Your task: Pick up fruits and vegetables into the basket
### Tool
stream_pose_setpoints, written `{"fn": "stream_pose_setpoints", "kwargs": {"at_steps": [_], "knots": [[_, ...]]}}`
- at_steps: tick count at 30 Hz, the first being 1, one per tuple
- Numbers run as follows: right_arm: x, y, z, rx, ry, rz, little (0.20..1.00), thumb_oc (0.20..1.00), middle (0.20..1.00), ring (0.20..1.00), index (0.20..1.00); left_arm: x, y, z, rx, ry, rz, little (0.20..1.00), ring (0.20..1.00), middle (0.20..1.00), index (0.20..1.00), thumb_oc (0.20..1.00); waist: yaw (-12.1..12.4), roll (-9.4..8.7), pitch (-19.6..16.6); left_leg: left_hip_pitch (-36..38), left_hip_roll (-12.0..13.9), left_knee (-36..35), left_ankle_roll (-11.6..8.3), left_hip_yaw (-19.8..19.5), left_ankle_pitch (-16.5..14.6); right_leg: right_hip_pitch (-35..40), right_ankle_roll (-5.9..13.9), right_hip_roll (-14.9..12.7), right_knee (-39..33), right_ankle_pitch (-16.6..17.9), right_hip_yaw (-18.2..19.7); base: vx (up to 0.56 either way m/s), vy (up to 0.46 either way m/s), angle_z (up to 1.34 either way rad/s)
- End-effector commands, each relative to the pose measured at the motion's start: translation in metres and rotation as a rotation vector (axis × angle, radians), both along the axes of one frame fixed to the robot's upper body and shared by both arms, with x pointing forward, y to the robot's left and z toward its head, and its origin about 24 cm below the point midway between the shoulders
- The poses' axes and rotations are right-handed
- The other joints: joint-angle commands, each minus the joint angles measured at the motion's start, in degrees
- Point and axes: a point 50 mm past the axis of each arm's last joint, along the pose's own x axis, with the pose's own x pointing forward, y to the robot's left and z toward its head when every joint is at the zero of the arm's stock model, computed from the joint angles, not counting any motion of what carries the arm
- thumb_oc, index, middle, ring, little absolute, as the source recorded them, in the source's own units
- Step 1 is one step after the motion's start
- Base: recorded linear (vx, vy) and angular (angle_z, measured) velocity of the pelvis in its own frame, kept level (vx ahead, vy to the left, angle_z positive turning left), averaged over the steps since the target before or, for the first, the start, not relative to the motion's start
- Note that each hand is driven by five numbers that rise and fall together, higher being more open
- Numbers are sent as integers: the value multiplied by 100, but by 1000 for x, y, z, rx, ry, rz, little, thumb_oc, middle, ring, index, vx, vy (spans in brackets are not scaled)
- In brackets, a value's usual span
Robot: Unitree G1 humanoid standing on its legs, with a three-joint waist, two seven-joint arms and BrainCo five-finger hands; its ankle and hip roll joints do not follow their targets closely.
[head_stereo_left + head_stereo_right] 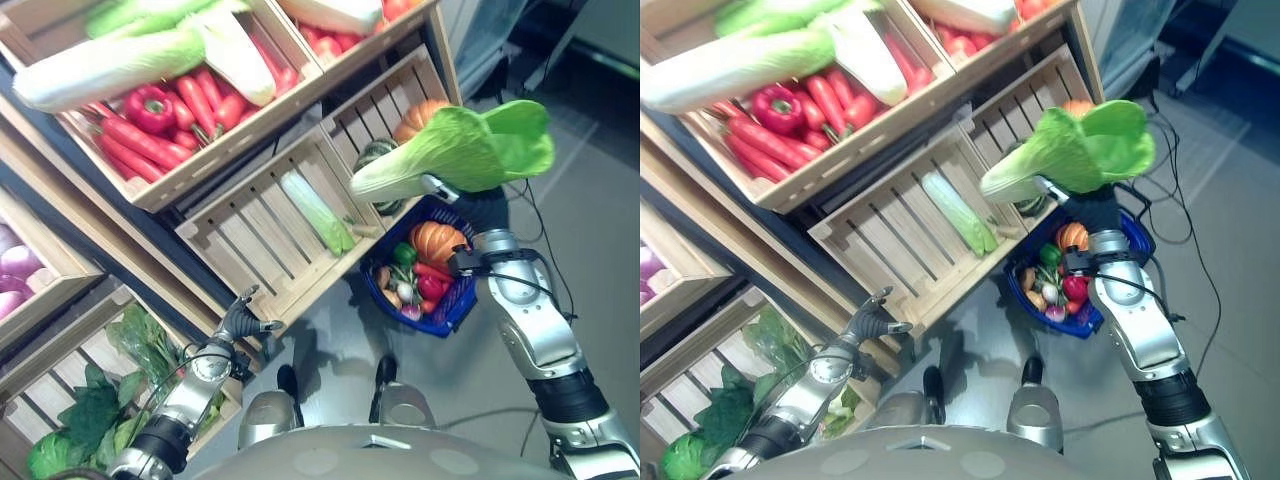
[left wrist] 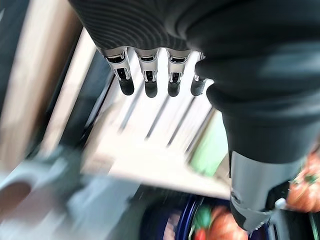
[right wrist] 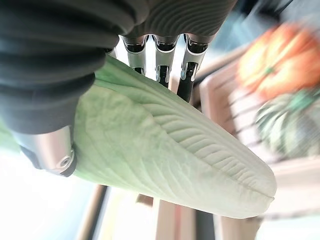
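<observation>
My right hand (image 1: 1095, 208) is shut on a pale green napa cabbage (image 1: 460, 150), holding it in the air above the blue basket (image 1: 458, 305). In the right wrist view its fingers (image 3: 160, 60) curl over the cabbage's ribbed leaf (image 3: 170, 145). The basket stands on the floor and holds a small pumpkin (image 1: 437, 240), a red pepper (image 1: 430, 287) and other vegetables. Lower left, my left hand (image 1: 240, 322) hangs open by the front edge of the slatted crate (image 1: 255, 250), holding nothing. Its fingers (image 2: 147, 75) are straight.
A long green vegetable (image 1: 318, 212) lies in the slatted crate. The crate to its right holds an orange pumpkin (image 1: 418, 118) and a dark green squash (image 1: 375, 155). Carrots (image 1: 150, 140), a red pepper (image 1: 150, 107) and cabbages (image 1: 110, 62) fill the upper crate. Leafy greens (image 1: 90, 410) lie lower left.
</observation>
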Motion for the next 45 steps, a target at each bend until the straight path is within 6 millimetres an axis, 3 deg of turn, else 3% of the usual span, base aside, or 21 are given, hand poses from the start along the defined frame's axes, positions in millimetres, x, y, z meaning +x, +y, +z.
{"fn": "stream_pose_setpoints", "kwargs": {"at_steps": [1,5,10,16,18,21,22,23,33,39,45], "knots": [[-8,-10,47,22,-287,-50,200,200,200,200,200,7,-1,19,-141,-100,-40,1000,1000,1000,1000,1000,-73,-54,177,-245,195,889,205,346,-990,-284,246,-207,792,-627,-9,-137,-45,-6],[-7,-40,45,11,-282,-199,200,200,200,200,200,5,-5,21,-231,-126,-47,1000,1000,1000,1000,1000,-207,104,586,-591,264,1007,96,377,-869,-682,96,-189,1058,-727,-22,-104,-18,-5],[1,-60,40,5,-255,-310,200,200,200,200,200,10,-12,25,-307,-132,-87,1000,1000,1000,1000,1000,-280,293,935,-1033,317,1225,10,379,-747,-1209,-58,-197,1453,-827,-53,-75,-20,-6],[18,-73,38,10,-215,-395,200,200,200,200,200,15,-24,25,-361,-121,-135,1000,1000,1000,1000,1000,-286,529,1314,-1564,315,1524,-33,327,-642,-1840,-212,-200,2013,-967,-68,-50,-19,6],[25,-75,34,29,-188,-402,200,200,200,200,200,15,-25,25,-368,-115,-137,1000,1000,1000,1000,1000,-263,594,1382,-1640,290,1635,-89,235,-756,-1937,-191,-198,2222,-1167,-16,58,-24,8],[40,-83,35,38,-134,-440,200,200,200,200,200,16,-28,24,-377,-99,-147,1000,1000,1000,1000,1000,-173,745,1412,-1959,232,1739,-104,194,-642,-2279,-257,-221,2437,-1241,-41,-40,-32,13],[40,-83,36,38,-137,-439,200,200,200,200,200,17,-28,25,-377,-103,-147,1000,1000,1000,1000,1000,-176,746,1412,-2045,239,1716,-55,255,-510,-2351,-320,-236,2388,-1097,-109,-19,-36,9],[48,-90,38,49,-106,-453,200,200,200,200,200,17,-29,24,-378,-97,-160,1000,1000,1000,1000,1000,-109,814,1412,-2154,203,1827,-112,171,-590,-2486,-283,-254,2580,-1284,-53,-16,-31,10],[80,-133,49,91,57,-548,200,200,200,200,200,18,-36,31,-407,-111,-239,1000,1000,1000,1000,1000,290,1167,1412,-3098,15,2303,-36,43,-520,-3411,-401,-475,3209,-1435,-73,-11,-33,12],[87,-153,50,116,180,-635,200,200,200,200,200,16,-40,33,-403,-121,-268,1000,1000,1000,1000,1000,485,1309,1412,-3569,-26,2509,34,0,-597,-3821,-460,-567,3390,-1454,-76,-15,-40,9],[84,-171,35,204,290,-690,200,200,200,200,200,14,-42,32,-391,-133,-269,1000,1000,1000,1000,1000,594,1376,1412,-3983,-78,2773,152,-54,-788,-4181,-504,-612,3613,-1488,-51,1,-40,10]]}}
